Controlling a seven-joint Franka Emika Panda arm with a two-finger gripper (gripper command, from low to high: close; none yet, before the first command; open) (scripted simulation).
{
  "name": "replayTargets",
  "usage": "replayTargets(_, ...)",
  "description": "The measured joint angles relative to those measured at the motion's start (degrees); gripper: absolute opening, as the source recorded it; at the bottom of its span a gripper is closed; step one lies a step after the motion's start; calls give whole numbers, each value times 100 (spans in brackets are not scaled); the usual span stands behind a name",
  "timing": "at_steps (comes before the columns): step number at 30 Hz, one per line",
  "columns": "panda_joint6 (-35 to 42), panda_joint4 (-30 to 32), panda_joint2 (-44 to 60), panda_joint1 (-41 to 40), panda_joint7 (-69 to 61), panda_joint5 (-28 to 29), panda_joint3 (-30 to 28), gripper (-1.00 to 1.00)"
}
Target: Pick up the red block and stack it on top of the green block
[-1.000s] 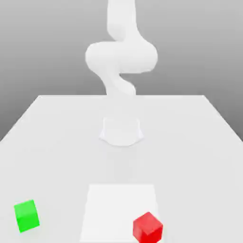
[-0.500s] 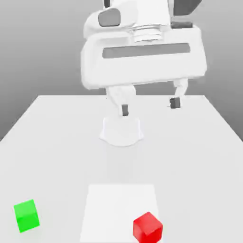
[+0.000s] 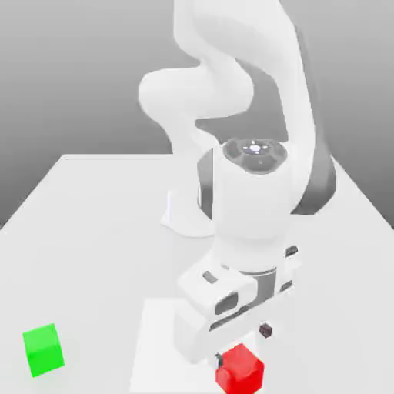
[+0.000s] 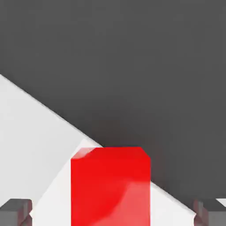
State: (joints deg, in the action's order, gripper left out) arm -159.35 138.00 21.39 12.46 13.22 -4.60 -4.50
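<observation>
The red block (image 3: 240,370) sits on the table near the front edge, at the exterior view's right. My gripper (image 3: 242,345) hovers right over it, tilted, with its dark fingertips (image 3: 266,331) just above the block's top. In the hand view the red block (image 4: 110,187) lies between the two fingertips (image 4: 15,211), with a wide gap on each side. The gripper (image 4: 113,212) is open and holds nothing. The green block (image 3: 43,350) stands alone far off at the exterior view's left front.
A white square patch (image 3: 161,331) marks the grey table (image 3: 92,200) under the red block. The arm's base (image 3: 185,219) stands at mid-table behind the gripper. The arm's body hides much of the table's right side.
The hand has dropped from high above the table's middle down to the red block at the front. Neither block has moved.
</observation>
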Motion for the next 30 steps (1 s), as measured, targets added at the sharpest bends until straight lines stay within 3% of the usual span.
replayTargets(1, -127, -23, 154, -24, -24, -30, 30, -100)
replayTargets(8, -128, -24, 165, -29, -21, -23, 36, -100)
replayTargets(13, 596, 109, -693, -16, 94, 146, -122, -100)
replayTargets(22, 1062, 122, -1111, -1415, -362, -134, -1365, -100)
replayTargets(26, 669, -29, -508, -2078, -861, -722, -1480, -100)
replayTargets(27, 507, -47, -313, -2187, -971, -871, -1388, 100)
replayTargets(30, 507, -47, -313, -2187, -971, -871, -1388, 100)
